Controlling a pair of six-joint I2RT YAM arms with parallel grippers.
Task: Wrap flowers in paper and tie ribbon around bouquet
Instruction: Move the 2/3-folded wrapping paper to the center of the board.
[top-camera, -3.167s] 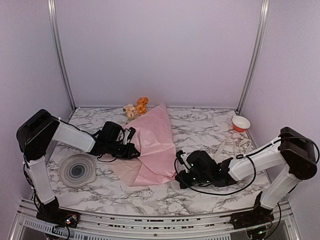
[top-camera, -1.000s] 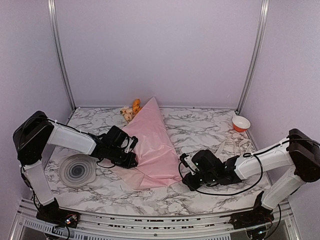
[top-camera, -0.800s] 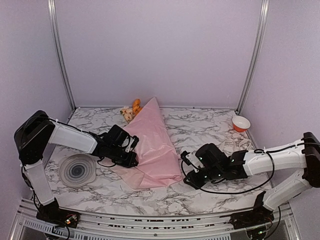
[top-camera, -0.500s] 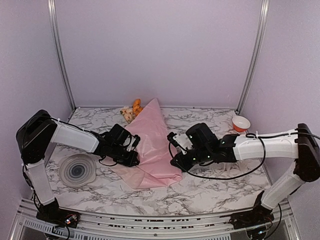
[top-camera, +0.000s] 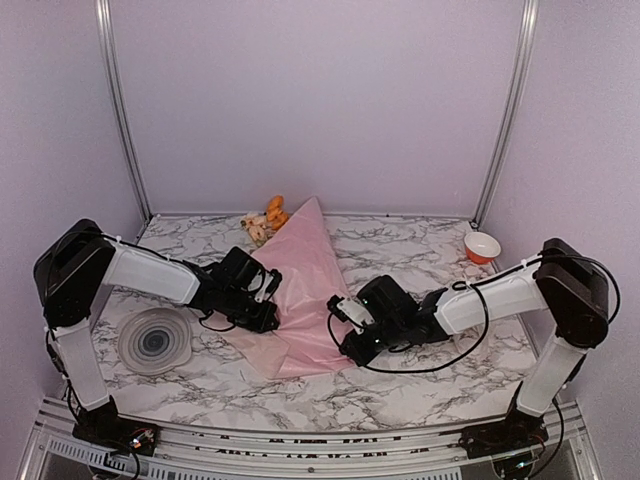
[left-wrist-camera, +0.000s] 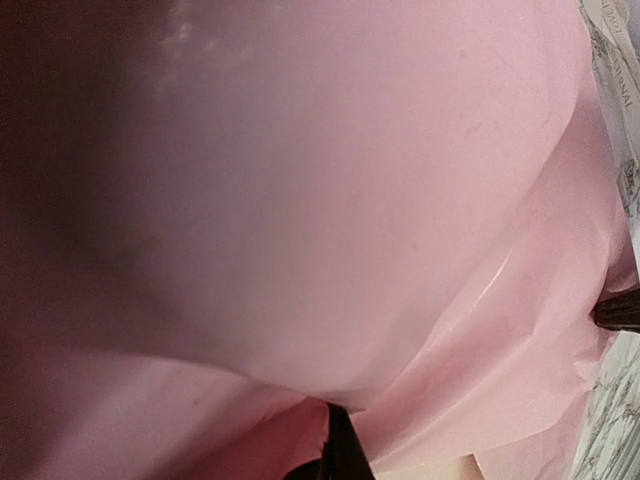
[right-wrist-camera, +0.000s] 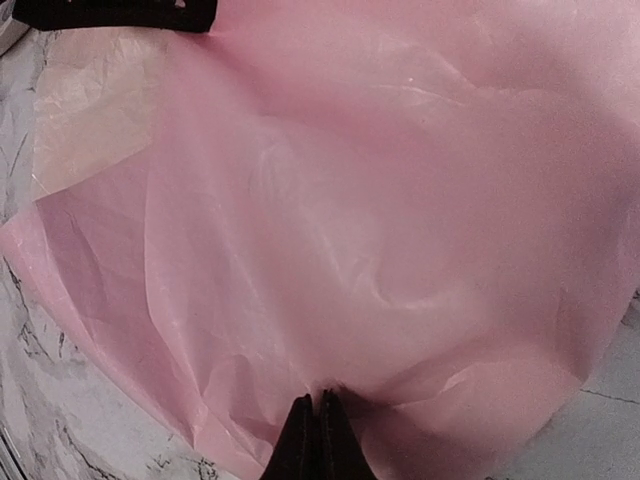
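The pink paper (top-camera: 305, 290) lies folded over the flowers as a tall pointed shape, so that only the orange and whitish blossoms (top-camera: 268, 215) show at its far left. My left gripper (top-camera: 268, 318) is shut on the paper's left edge. In the left wrist view the paper (left-wrist-camera: 350, 200) fills the frame above the gripper (left-wrist-camera: 340, 445). My right gripper (top-camera: 347, 345) is shut on a fold at the paper's lower right edge. The right wrist view shows the gripper (right-wrist-camera: 320, 415) pinching the paper (right-wrist-camera: 380, 200). The ribbon is hidden behind my right arm.
A round grey ringed disc (top-camera: 155, 340) lies at the left front. A small red-and-white bowl (top-camera: 482, 246) stands at the back right corner. Metal posts (top-camera: 120, 110) and pale walls close the marble table (top-camera: 400, 250) in.
My right gripper has swung left from the table beside the paper to the paper's lower right edge and shut on it. The left gripper has kept its hold and barely moved.
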